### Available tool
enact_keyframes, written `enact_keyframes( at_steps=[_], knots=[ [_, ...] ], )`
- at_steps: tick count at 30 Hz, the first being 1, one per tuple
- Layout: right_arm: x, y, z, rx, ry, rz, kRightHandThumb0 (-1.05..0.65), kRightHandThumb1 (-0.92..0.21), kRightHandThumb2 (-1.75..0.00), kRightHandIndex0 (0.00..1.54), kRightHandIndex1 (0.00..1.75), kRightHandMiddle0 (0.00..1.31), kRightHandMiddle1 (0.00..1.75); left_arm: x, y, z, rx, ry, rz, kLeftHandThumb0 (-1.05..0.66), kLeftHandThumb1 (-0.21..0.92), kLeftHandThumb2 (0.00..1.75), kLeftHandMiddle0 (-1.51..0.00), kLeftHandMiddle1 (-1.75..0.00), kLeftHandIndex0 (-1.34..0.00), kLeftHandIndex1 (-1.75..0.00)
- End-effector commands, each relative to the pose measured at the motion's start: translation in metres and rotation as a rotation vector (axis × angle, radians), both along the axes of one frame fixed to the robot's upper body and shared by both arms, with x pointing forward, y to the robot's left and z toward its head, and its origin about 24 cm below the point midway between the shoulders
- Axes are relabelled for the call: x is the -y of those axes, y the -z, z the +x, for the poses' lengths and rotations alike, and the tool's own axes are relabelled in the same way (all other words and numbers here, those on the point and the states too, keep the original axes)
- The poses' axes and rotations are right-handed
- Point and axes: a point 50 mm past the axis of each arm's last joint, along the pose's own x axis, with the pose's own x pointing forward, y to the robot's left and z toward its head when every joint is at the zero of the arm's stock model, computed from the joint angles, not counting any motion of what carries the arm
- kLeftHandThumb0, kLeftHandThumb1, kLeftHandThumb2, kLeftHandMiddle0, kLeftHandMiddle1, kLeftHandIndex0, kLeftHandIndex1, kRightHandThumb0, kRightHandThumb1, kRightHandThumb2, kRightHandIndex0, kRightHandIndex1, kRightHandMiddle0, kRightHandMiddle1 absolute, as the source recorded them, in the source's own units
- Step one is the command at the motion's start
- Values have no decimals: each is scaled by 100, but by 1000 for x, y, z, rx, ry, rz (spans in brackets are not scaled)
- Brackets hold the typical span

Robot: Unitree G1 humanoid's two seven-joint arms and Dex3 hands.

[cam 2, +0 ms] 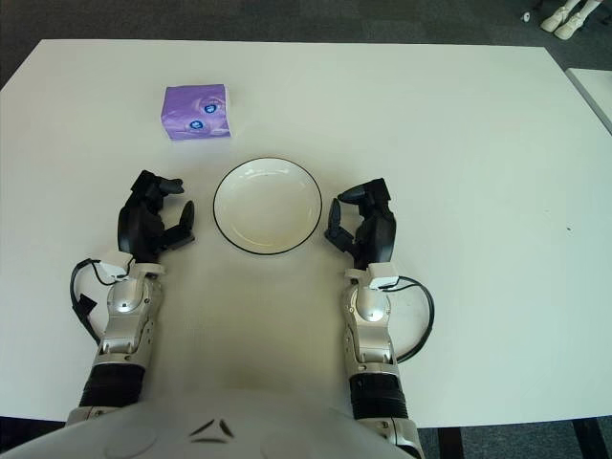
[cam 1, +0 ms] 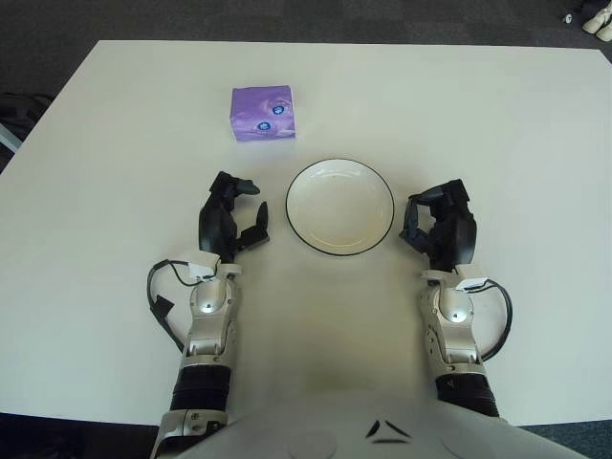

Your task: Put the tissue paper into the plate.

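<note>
Since nothing is yet held, the scene is set out from the robot's side outward.

Left hand: the black three-fingered left hand [cam 1: 232,220] is seen just left of the plate, above the white tabletop [cam 1: 516,134]; its fingers are loosely spread and nothing is gripped.

Right hand: the black three-fingered right hand [cam 1: 442,226] is seen just right of the plate, idle; its fingers are half curled and relaxed, and nothing is gripped.

Plate: the round white ceramic plate with a thin dark rim [cam 1: 339,164] lies between the two hands; nothing is seen in it.

Tissue paper: the small purple plastic-wrapped pack of tissue paper [cam 1: 262,113] lies flat on the table beyond the left hand and to the far left of the plate, apart from both.

Handling: the pack is judged light, soft and compressible, with a somewhat slick wrapper, and not fragile.

Hold: a pinch across its two opposite side faces is judged best, by the nearer left hand.
</note>
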Motion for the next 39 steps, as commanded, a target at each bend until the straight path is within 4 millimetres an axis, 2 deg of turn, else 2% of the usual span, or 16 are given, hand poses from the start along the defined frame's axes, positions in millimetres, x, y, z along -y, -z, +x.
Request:
enact_keyframes(
  at_steps=[1,20,29,32,39],
  knots=[
    [1,32,-17,-134,31,31,-42,-53,-105,75,153,44,175,-2,21,-10,-117,-22,-4,-1,44,103,-67,-126,-47,-175],
    [1,33,-15,-121,7,23,-42,-53,-106,77,153,45,175,-3,16,-9,-72,-14,39,-1,47,100,-64,-129,-44,-175],
    [0,33,-17,-146,28,33,-42,-54,-105,75,153,44,175,-9,4,-10,142,-66,388,-1,44,104,-68,-131,-42,-175],
    [0,33,-16,-131,23,31,-42,-53,-105,75,153,44,175,-13,0,-7,231,-55,465,-1,43,108,-66,-141,-38,-175],
    [-1,33,-15,-140,25,33,-42,-52,-107,76,153,45,175,-29,-9,6,376,-12,505,-1,46,114,-56,-165,-27,-175]
  ],
)
